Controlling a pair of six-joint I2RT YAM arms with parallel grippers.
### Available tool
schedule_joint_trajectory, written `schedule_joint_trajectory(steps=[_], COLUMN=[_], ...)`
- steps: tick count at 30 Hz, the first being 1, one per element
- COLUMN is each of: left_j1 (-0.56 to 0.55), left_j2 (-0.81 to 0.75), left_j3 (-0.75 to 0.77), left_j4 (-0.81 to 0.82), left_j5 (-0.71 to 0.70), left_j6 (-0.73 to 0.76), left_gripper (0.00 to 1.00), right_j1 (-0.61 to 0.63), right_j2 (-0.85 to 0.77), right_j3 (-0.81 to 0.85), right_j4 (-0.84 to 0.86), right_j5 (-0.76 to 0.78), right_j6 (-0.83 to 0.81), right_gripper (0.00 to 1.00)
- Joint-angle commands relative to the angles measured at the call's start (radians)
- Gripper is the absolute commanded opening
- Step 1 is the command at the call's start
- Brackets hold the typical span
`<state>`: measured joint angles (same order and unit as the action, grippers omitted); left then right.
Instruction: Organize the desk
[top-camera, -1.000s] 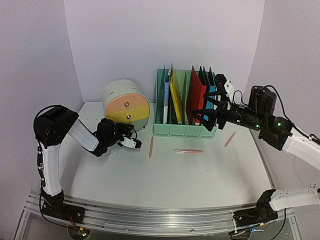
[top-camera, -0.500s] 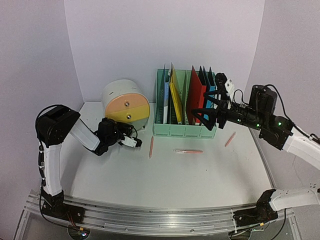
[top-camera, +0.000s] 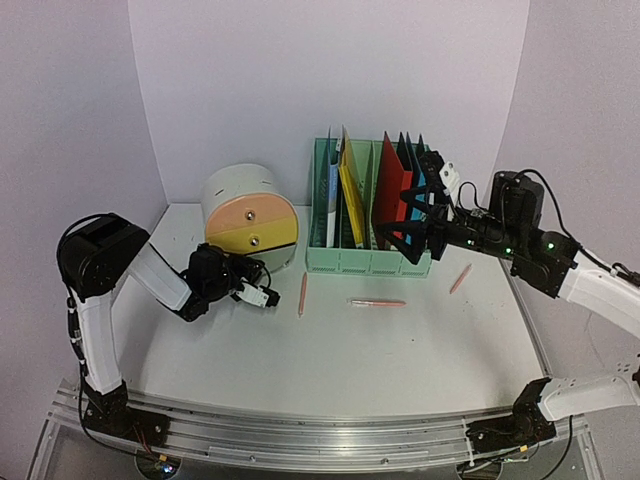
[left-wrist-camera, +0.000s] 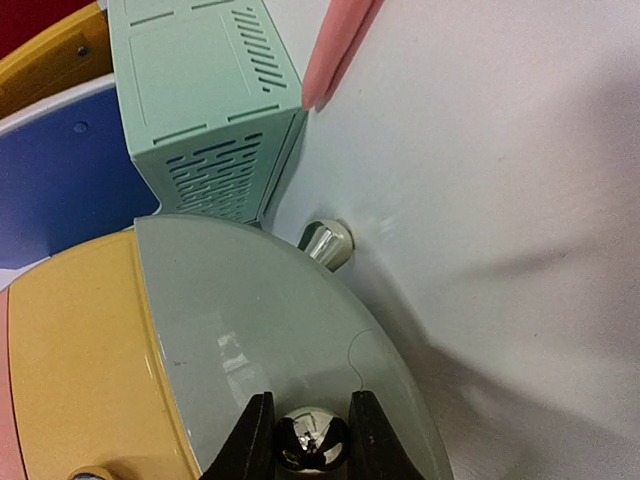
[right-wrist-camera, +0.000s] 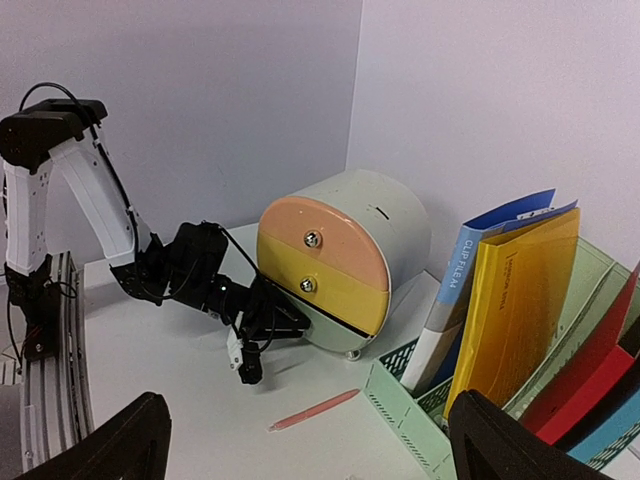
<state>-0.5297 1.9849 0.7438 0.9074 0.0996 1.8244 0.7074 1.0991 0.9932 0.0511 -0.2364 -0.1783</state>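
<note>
— So, what does the left gripper (left-wrist-camera: 312, 410) hold?

— It is nearly closed on the small chrome knob (left-wrist-camera: 312, 445) of the grey drawer (left-wrist-camera: 260, 330), the lowest one in the round drawer unit (top-camera: 250, 215). One black finger (left-wrist-camera: 255, 435) stands on each side of the knob and both touch it. Whether the drawer is pulled out a little, I cannot tell.

— And the right gripper (top-camera: 405, 235)?

— It is spread as wide as it goes and holds nothing. It hangs above the desk (top-camera: 350, 370), in front of the right end of the mint-green file rack (top-camera: 365, 262), close to the red folder (top-camera: 388, 190). In the right wrist view its fingers (right-wrist-camera: 120, 445) sit far apart at the bottom corners.

— Where does the desk lie?

— It is the white top between the lilac walls (top-camera: 80, 110), with the silver rail (top-camera: 330, 440) along its near edge, where both arms are fixed. The drawer unit stands at the back-left part, the rack just beside it toward the back middle.

— How much room is there to move?

— The left gripper is low, between the drawer unit and a pink pen (top-camera: 302, 293) that lies off the rack's front-left corner. A second pink pen (top-camera: 378, 302) lies in front of the rack, a third pen (top-camera: 460, 278) near the right edge. From these pens to the rail the white surface is bare.
</note>
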Motion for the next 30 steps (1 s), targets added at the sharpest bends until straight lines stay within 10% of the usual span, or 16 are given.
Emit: schedule_joint_trajectory(steps=[1,16,21,30], left_j1=[-0.041,-0.109,-0.124,-0.125], left_j2=[-0.068,-0.145,-0.190,-0.181], left_j3=[-0.046,0.104,-0.003,-0.011], left_j4=[-0.053,-0.459,-0.412,-0.412], left_j5=[0.026,-0.068,-0.033,-0.036], left_j6=[-0.023,-0.374,-0.258,-0.256], left_gripper=[0.09,0.08,0.05,0.04], right_j1=[0.001,0.001,0.001,0.056], right_j2=[0.017,0.025,0.033,0.424], right_j3=[0.044,0.038,0.035,0.245], right_j4=[0.021,0.026,0.031,0.085], right_j5=[-0.025,-0.022,-0.019,0.122], right_j6=[0.017,0.030,0.029,0.273], right_gripper=[0.98,0.98,0.98,0.82])
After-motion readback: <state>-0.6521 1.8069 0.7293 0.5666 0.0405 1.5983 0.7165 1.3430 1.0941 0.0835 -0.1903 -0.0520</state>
